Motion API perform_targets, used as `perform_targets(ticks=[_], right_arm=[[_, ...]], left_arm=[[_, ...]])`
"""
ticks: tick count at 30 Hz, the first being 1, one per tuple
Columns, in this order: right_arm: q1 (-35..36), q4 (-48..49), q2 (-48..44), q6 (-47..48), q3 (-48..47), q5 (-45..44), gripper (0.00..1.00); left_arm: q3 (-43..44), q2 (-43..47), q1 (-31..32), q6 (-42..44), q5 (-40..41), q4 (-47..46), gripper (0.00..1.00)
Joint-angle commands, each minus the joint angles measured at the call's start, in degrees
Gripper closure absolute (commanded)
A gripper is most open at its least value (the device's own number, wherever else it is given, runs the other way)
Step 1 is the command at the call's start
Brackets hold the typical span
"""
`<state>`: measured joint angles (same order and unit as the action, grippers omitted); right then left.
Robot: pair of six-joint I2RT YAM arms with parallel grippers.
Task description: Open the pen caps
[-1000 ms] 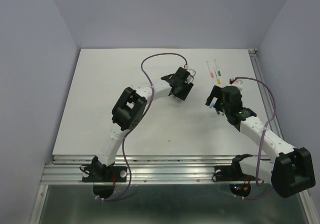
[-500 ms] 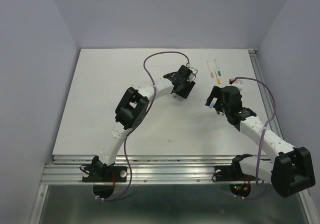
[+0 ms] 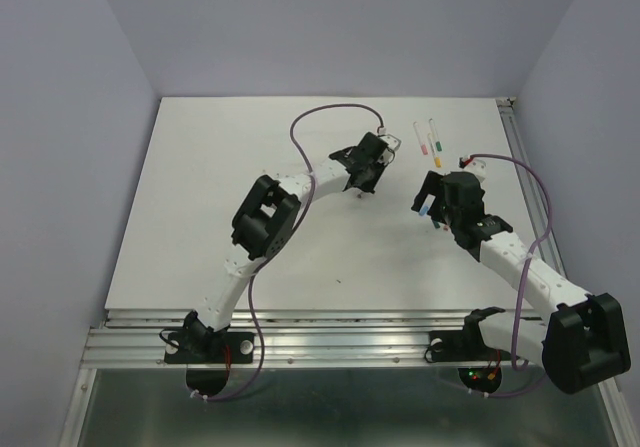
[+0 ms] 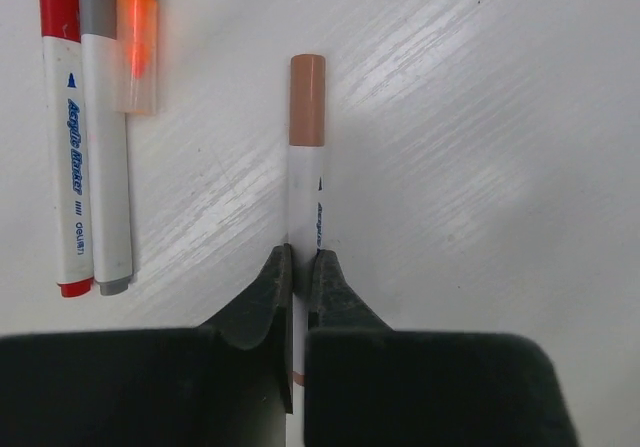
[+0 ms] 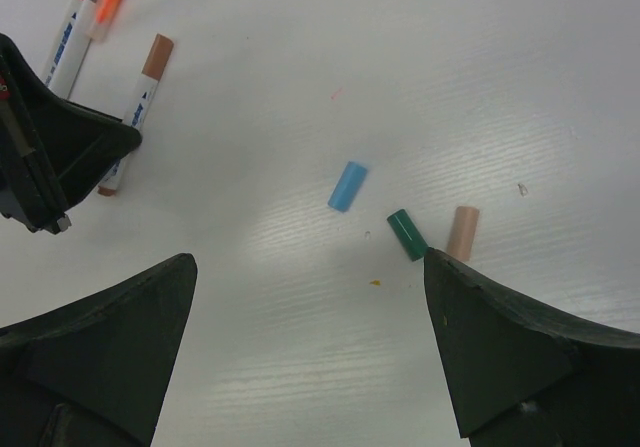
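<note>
The tan-capped pen (image 4: pixel 305 182) clamped in left pincer (image 4: pixel 299 259)

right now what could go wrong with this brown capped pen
1. The left pincer clamps the white-barrelled pen with the brown cap by the middle of its barrel, so a pull could swivel it.
2. The open right pincer hangs over a loose blue cap, green cap and peach cap; reaching across might scatter them.
</note>
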<state>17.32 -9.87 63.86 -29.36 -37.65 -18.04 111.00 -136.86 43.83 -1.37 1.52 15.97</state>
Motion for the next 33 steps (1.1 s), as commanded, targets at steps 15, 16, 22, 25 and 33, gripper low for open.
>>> perform_targets(ticks=[15,16,22,25,33], right_arm=[[0.1,6.4,-8.3,-0.1,2.2,12.8,0.00],[0.1,7.8,-8.9,-0.7,2.6,15.9,0.00],[0.8,22.2,-10.1,-8.3,5.0,36.7,0.00],[2.1,24.2,-9.2,-11.2,4.4,35.2,0.00],[5.1,24.8,-7.0,-13.9,4.0,28.9,0.05]], left_arm=[[-35.7,31.7,0.0,-12.8,-17.0,-32.2,1.00],[-40.7,33.6,0.1,-15.0,-17.5,-34.7,1.00],[-51.1,41.4,1.1,-20.8,-21.4,-41.7,1.00],[-55.0,44.9,2.8,-22.5,-21.2,-43.6,1.00],[-62.0,51.2,5.6,-28.8,-20.0,-48.8,1.00]])
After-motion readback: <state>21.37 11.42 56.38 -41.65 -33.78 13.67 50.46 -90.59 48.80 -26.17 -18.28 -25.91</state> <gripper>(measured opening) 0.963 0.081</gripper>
